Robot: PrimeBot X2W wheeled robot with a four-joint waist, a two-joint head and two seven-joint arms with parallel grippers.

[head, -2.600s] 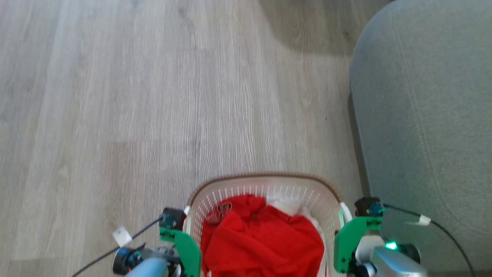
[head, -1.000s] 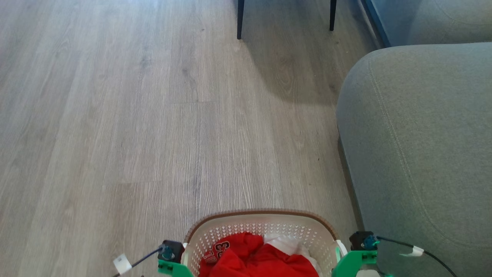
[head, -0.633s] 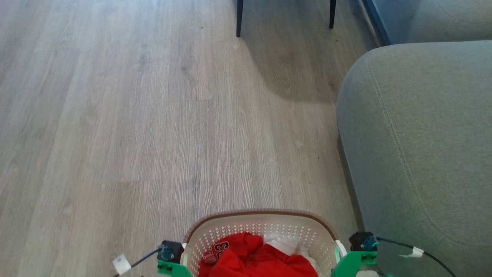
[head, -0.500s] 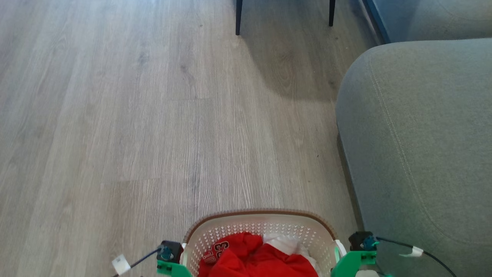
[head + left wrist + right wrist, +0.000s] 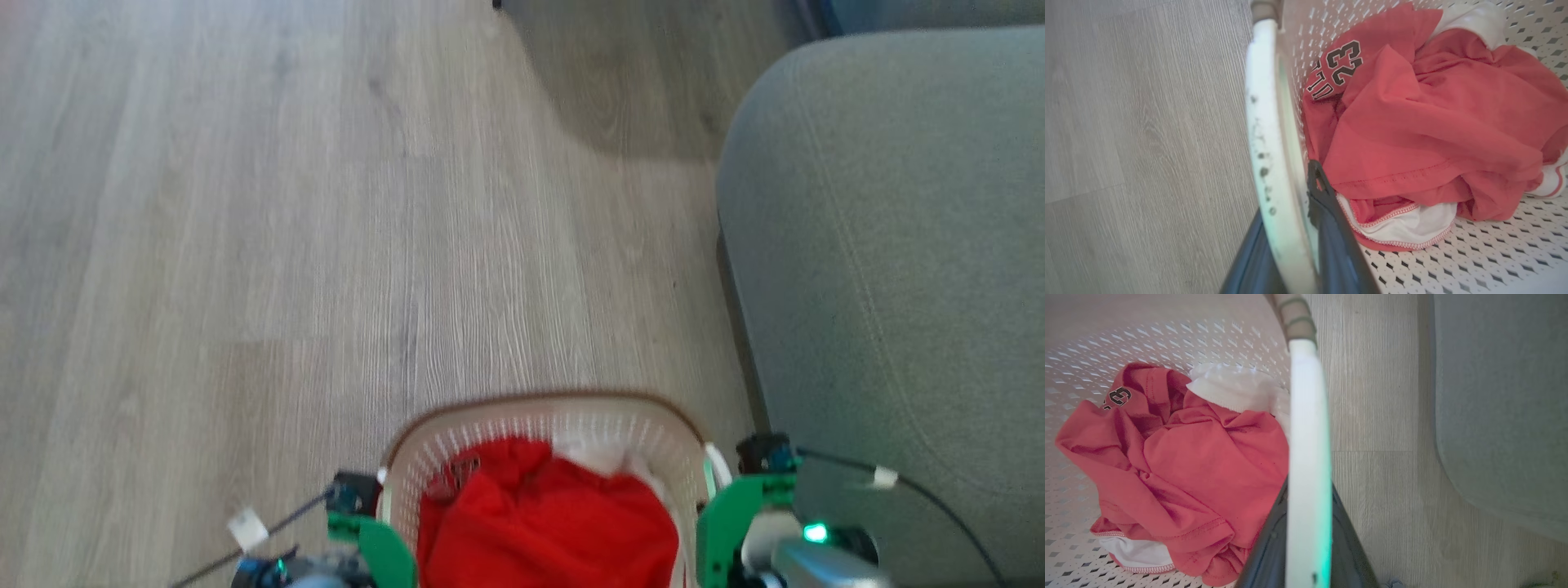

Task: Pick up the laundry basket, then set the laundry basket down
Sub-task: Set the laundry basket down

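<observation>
The floor is made of long pale wood boards with thin lines in them. A big grey sofa stands on it at the right. The laundry basket is above the boards; I cannot tell if it touches them.

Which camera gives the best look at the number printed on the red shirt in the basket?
Left wrist view: the 23 reads sharp on the red shirt. Right wrist view catches just part of it; head view blurs it.
</observation>
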